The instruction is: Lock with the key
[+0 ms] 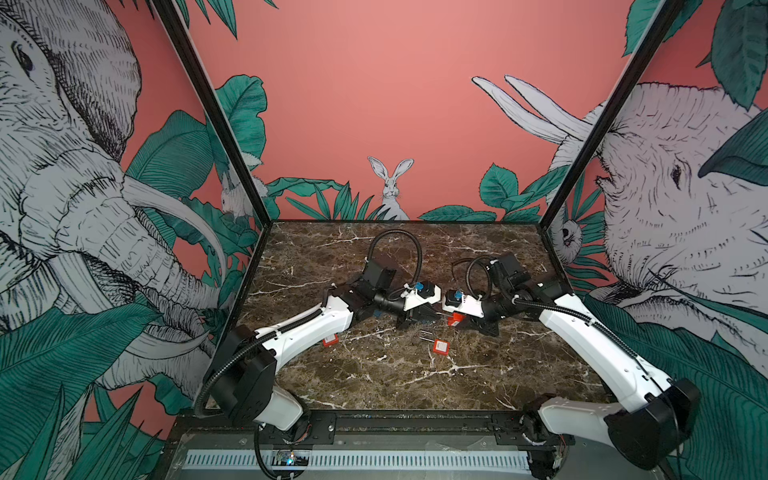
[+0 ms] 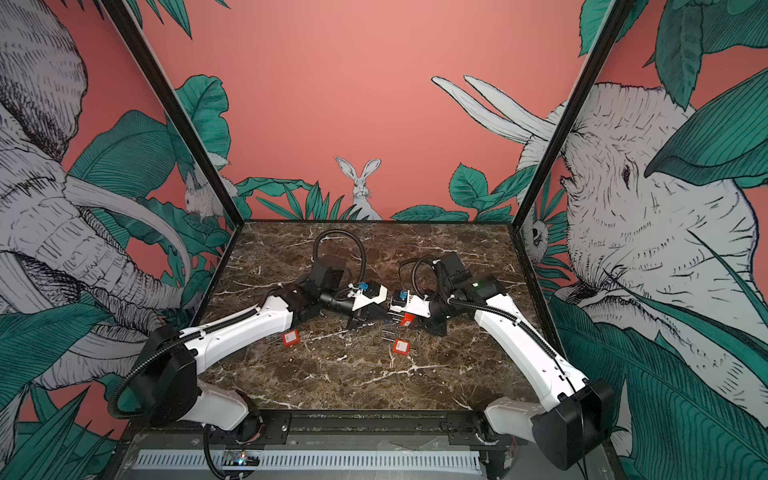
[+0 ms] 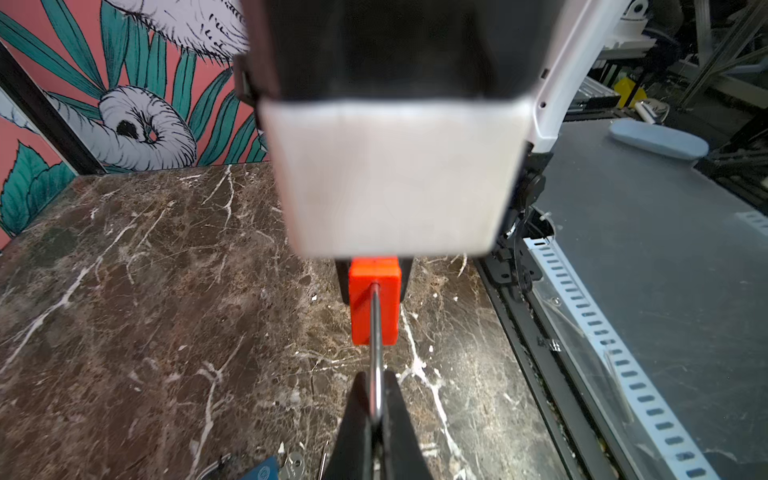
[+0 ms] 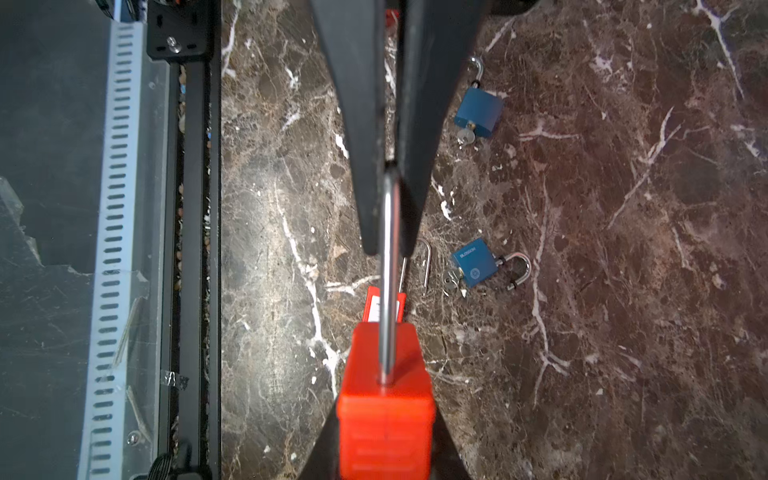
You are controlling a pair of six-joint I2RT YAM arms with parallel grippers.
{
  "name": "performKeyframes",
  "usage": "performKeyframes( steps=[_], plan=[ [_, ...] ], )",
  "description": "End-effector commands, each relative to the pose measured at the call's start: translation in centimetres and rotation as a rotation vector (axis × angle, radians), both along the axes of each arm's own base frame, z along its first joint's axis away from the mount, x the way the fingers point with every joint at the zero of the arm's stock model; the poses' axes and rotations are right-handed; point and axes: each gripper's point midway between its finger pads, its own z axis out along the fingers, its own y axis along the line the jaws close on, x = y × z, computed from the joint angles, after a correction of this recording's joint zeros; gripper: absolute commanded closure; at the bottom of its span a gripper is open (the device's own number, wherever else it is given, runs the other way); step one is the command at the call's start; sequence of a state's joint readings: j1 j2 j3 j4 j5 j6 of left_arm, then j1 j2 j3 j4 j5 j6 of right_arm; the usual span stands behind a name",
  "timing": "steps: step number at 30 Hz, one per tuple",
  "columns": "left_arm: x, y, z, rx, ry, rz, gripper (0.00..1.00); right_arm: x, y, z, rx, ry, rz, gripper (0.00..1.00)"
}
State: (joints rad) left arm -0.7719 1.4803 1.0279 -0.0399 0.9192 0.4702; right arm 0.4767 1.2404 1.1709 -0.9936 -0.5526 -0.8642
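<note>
red padlock (image 4: 385, 386) hangs in the air between the two grippers, clear of the marble tabletop (image 4: 623, 291). the right gripper (image 4: 384, 419) is clamped on its plastic body, a black finger on each flank. the left gripper (image 3: 376, 384) is pressed tight on the bend of the steel shackle (image 3: 376, 328), which runs straight from that gripper's tips into the body. the shackle is seen edge-on from both wrists, so i cannot tell whether its free leg is seated. in both top views the grippers meet nose to nose with the lock between them.

just below the held lock, a second red padlock (image 1: 440, 345) lies flat on the tabletop with its shackle pulled out. a third red padlock (image 2: 290, 338) lies well behind the left gripper, beside that arm's white forearm.

near the left gripper's fingertips a blue padlock (image 4: 473, 264) rests on the tabletop with a key (image 4: 449, 280) in its keyhole. farther back alongside that gripper lies another blue padlock (image 4: 478, 110), its shackle an open hook, with a second key (image 4: 465, 135) at its base.
</note>
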Motion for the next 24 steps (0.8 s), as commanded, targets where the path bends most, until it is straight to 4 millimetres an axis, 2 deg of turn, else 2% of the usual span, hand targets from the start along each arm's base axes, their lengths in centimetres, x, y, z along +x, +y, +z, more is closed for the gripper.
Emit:
performKeyframes(
  steps=[1,8,14,24],
  plan=[
    [-1.1,-1.2,1.0,-0.057,0.065,-0.056,1.00,1.5,1.7,2.4,0.119,-0.136,0.037,0.92],
    [-0.8,-2.0,0.6,-0.082,0.127,-0.053,1.00,1.5,2.8,3.0,0.188,-0.166,0.076,0.99],
    [-0.9,-3.0,-0.8,-0.066,0.154,-0.066,1.00,2.1,4.4,4.6,0.282,-0.177,0.088,1.00],
    [-0.6,-3.9,-1.1,-0.080,0.190,-0.068,1.00,3.0,5.4,6.0,0.352,-0.220,0.100,1.00]
  ],
)
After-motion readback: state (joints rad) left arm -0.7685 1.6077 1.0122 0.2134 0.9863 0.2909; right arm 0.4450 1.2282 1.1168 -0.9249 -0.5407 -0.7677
